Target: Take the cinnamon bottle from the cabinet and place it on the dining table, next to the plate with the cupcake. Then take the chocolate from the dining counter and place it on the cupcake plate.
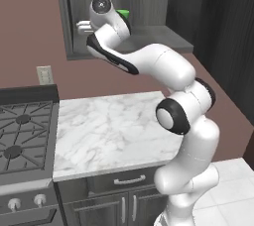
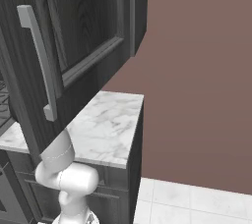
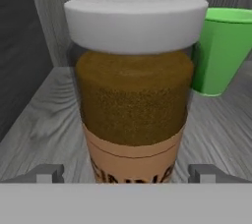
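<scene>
The cinnamon bottle (image 3: 133,95), a brown jar with a pale grey lid and a tan label band, stands upright on the cabinet (image 1: 149,41) shelf, very close in the hand view. My gripper (image 3: 127,174) is open, with one fingertip (image 3: 49,173) on each side of the jar's base and a gap on both sides. In the left base view my arm reaches up into the cabinet. The dining table, the plate, the cupcake and the chocolate are out of view.
A bright green cup (image 3: 221,51) stands just behind and to the right of the jar, also seen as the green cup (image 1: 122,13) past my wrist. The open cabinet door (image 2: 74,36) hangs close by. Below are a small marble worktop (image 1: 109,131) and a stove (image 1: 25,136).
</scene>
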